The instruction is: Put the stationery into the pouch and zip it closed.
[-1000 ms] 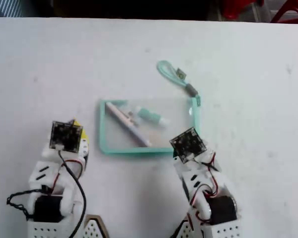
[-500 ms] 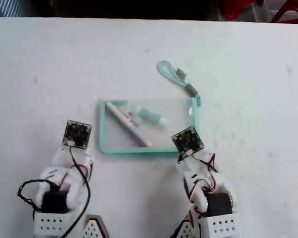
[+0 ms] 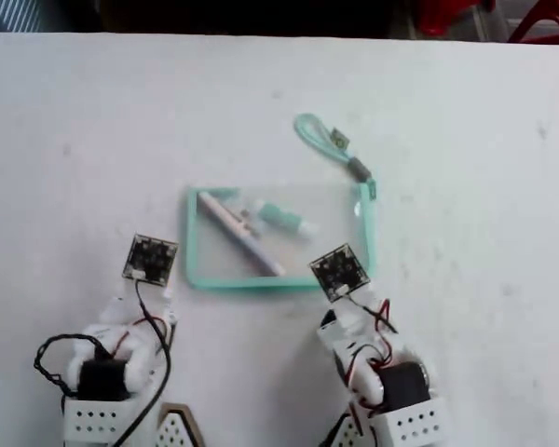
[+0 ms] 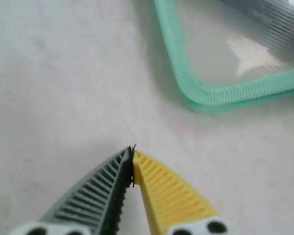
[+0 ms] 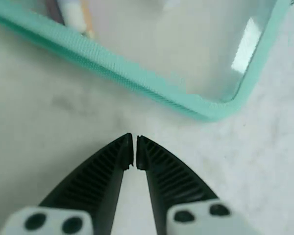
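At the near left of the white table (image 3: 466,140) we see the left arm (image 3: 102,372), its wrist raised over bare tabletop. The left gripper (image 4: 132,151) has its grey and yellow jaws pressed together at the tips and holds nothing. It hangs just to the near left of the pouch's near left corner, apart from it.

The pouch (image 3: 192,242) lies flat in the middle of the table, a clear sleeve with a mint-green border. Inside it, towards the left, we make out a pale pen (image 3: 238,233) lying on a slant from the far left corner towards the near edge. Just right of it lies a short tube (image 3: 284,218) with a mint-green body. We cannot tell whether the zip is drawn shut.

From the pouch's far right corner a green strap (image 3: 321,140) loops away over the table.

The right arm (image 3: 396,386) sits at the near right. The right gripper (image 5: 134,141) has its black jaws all but touching, with only a sliver between the tips, and grips nothing. It points at the table just on the near side of the pouch's near right corner, clear of the border.
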